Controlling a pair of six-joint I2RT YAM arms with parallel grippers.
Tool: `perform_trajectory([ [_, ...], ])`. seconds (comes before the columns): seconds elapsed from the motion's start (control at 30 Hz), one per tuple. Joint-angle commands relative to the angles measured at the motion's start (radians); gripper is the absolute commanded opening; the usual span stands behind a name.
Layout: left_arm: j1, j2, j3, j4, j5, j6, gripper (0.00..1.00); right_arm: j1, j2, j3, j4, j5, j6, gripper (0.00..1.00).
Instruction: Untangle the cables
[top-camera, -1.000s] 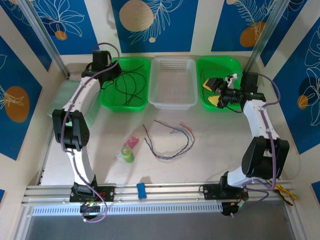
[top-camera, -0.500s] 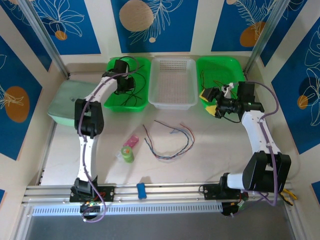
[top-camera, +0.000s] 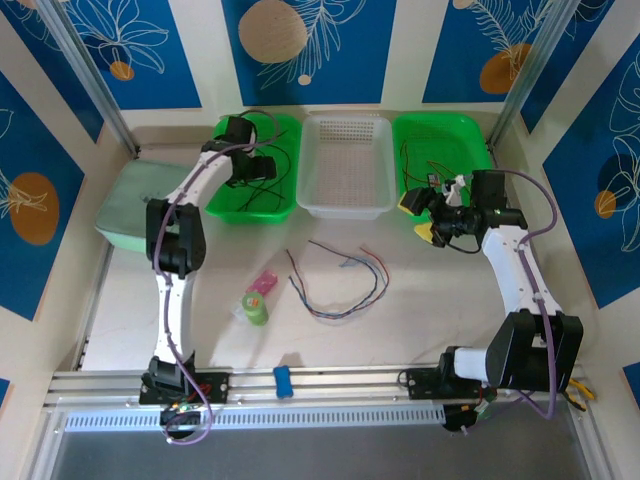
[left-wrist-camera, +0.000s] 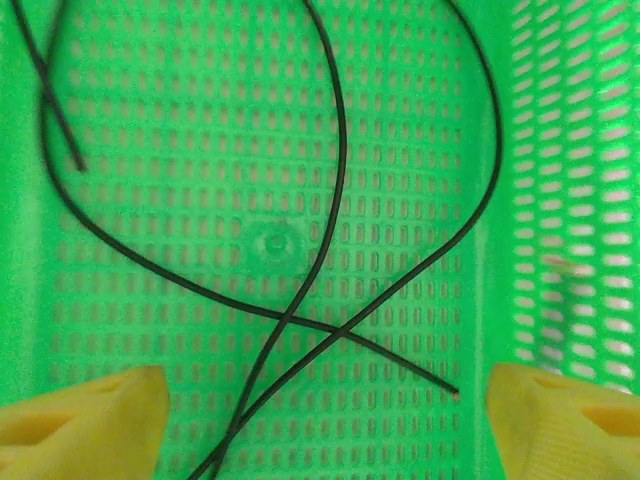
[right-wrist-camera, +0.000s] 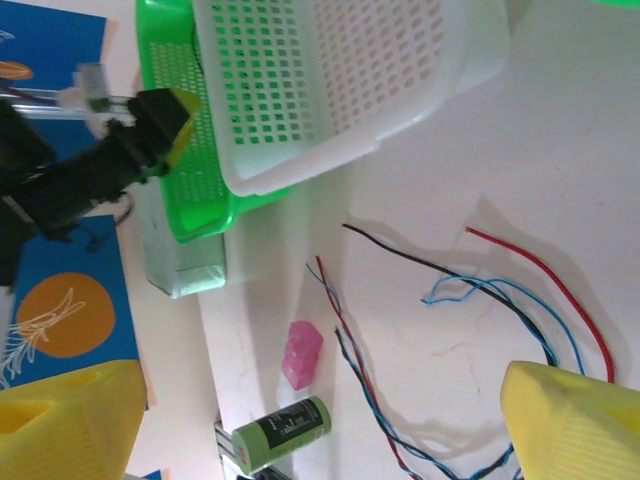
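While you look down from the top camera, the left end effector (top-camera: 262, 168) reaches into the left green basket (top-camera: 240, 212), over the black cables (top-camera: 268, 192) lying there. The right end effector (top-camera: 420, 215) hangs at the near rim of the right green basket (top-camera: 450, 135), its yellow fingers spread. Between the arms, the loose cables (top-camera: 345, 290), red, blue and black, lie on the counter (top-camera: 450, 300) in front of the white basket (top-camera: 347, 210). A pink block (top-camera: 262, 283) and a green cylinder (top-camera: 256, 308) sit to their left.

From the left wrist, your left end effector (left-wrist-camera: 320, 420) stands open and grips nothing. Two black cables (left-wrist-camera: 343, 160) cross on the basket floor (left-wrist-camera: 200, 120) between its fingertips.

From the right wrist, the right end effector (right-wrist-camera: 320, 420) is also open and empty, above the loose cables (right-wrist-camera: 480, 285) on the counter (right-wrist-camera: 560, 150). The pink block (right-wrist-camera: 302, 352) lies just beside them.
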Motion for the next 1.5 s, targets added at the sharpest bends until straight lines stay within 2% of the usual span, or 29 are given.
perform_trajectory([
  [0.0, 0.007, -0.086, 0.010, 0.029, -0.048, 0.027, 0.89, 0.024, -0.008, -0.011, -0.066, 0.040, -0.040, 0.92],
  [0.17, 0.017, -0.065, 0.147, -0.041, -0.026, 0.039, 0.92, 0.050, -0.011, -0.010, -0.064, 0.051, -0.033, 0.91],
  [0.3, 0.016, -0.108, 0.156, -0.077, 0.016, 0.024, 0.91, 0.092, -0.010, 0.002, -0.100, 0.147, -0.068, 0.90],
  [0.37, 0.016, -0.167, 0.084, -0.062, 0.033, -0.001, 0.90, 0.115, 0.007, 0.002, -0.134, 0.207, -0.073, 0.86],
  [0.5, 0.008, -0.364, -0.181, 0.031, 0.063, -0.038, 0.89, 0.175, 0.068, -0.006, -0.177, 0.267, -0.060, 0.76],
  [0.63, -0.011, -0.558, -0.411, 0.077, 0.086, -0.083, 0.85, 0.264, 0.091, -0.027, -0.143, 0.359, -0.075, 0.68],
  [0.77, -0.041, -0.724, -0.632, 0.143, 0.116, -0.146, 0.82, 0.371, 0.102, -0.040, -0.066, 0.429, -0.157, 0.59],
  [0.87, -0.056, -0.786, -0.709, 0.096, 0.135, -0.168, 0.80, 0.445, 0.117, -0.056, -0.009, 0.479, -0.223, 0.52],
  [0.97, -0.070, -0.837, -0.790, 0.106, 0.177, -0.195, 0.78, 0.491, 0.147, -0.073, 0.026, 0.515, -0.267, 0.49],
  [1.27, -0.115, -0.904, -0.936, 0.197, 0.206, -0.283, 0.72, 0.495, 0.311, -0.020, 0.019, 0.552, -0.306, 0.33],
  [1.47, -0.132, -0.900, -0.945, 0.226, 0.215, -0.304, 0.69, 0.575, 0.379, -0.011, 0.094, 0.645, -0.404, 0.23],
])
